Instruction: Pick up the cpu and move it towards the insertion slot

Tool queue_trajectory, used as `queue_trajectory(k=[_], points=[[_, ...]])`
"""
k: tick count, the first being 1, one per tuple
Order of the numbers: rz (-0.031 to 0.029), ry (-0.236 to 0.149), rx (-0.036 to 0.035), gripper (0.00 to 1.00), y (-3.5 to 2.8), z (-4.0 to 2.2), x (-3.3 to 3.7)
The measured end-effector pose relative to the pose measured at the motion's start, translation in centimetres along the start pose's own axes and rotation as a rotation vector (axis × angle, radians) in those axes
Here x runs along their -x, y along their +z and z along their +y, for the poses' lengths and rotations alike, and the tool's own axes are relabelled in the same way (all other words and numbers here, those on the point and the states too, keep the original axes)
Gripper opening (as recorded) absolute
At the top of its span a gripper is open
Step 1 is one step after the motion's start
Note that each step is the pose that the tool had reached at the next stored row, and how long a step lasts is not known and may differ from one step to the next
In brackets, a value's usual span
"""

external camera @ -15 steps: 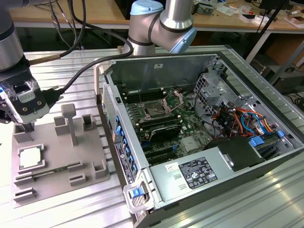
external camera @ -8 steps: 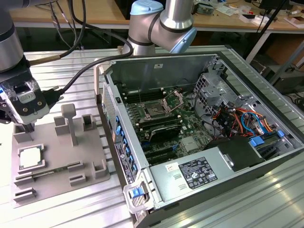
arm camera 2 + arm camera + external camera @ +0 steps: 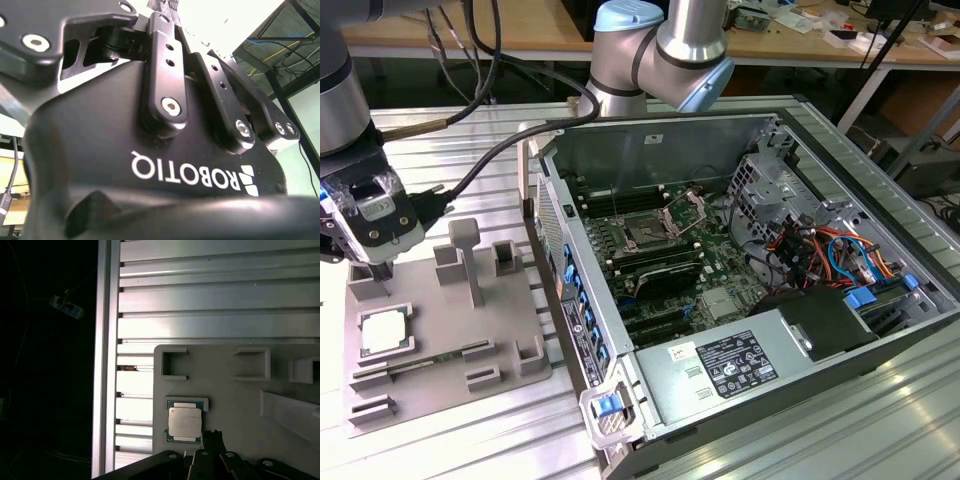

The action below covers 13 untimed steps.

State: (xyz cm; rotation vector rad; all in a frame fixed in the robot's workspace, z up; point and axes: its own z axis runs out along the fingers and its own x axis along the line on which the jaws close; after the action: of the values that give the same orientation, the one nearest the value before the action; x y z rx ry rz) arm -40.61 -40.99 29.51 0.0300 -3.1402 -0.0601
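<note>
there, cpu (image 3: pixel 185 421) lies flat, lid up; gripper (image 3: pixel 212 436) pinched shut, empty, near it.

Cpu (image 3: pixel 184 421): satin silvery metal lid. Fixture plate (image 3: pixel 235 410): matt grey plastic. Table (image 3: pixel 215 295): ribbed shiny aluminium.

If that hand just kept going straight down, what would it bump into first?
Probably the grey fixture plate, right beside the cpu. The hand points down just off the chip's edge, though depth is unclear, so it might clip the cpu instead.
</note>
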Motion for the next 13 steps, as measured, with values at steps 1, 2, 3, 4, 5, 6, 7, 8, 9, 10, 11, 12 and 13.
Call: queue_trajectory(k=[1, 2, 3, 4, 5, 6, 7, 8, 9, 10, 11, 12, 13], points=[[0.0, 0.0, 0.0001, 0.11, 0.02, -0.02, 0.0], [0.0001, 0.0, 0.0, 0.11, 0.06, -0.07, -0.03], [0.0002, 0.0, 0.0, 0.11, 0.08, -0.12, -0.04], [0.0001, 0.0, 0.0, 0.11, 0.13, -0.19, -0.07], [0.0001, 0.0, 0.0, 0.11, 0.15, -0.22, -0.08], [0.0001, 0.0, -0.0001, 0.11, 0.17, -0.25, -0.11], [0.0001, 0.0, -0.0001, 0.11, 0.21, -0.29, -0.14], [0.0001, 0.0, 0.0, 0.11, 0.24, -0.31, -0.17], [0.0002, 0.0, 0.0, 0.11, 0.26, -0.33, -0.2], [0.0001, 0.0, 0.0, 0.11, 0.3, -0.36, -0.22], [0.0, 0.0, 0.0, 0.11, 0.34, -0.37, -0.24], [0.0001, 0.0, 0.0, 0.11, 0.38, -0.39, -0.25], [0.0001, 0.0, 0.0, 0.11, 0.4, -0.4, -0.26]])
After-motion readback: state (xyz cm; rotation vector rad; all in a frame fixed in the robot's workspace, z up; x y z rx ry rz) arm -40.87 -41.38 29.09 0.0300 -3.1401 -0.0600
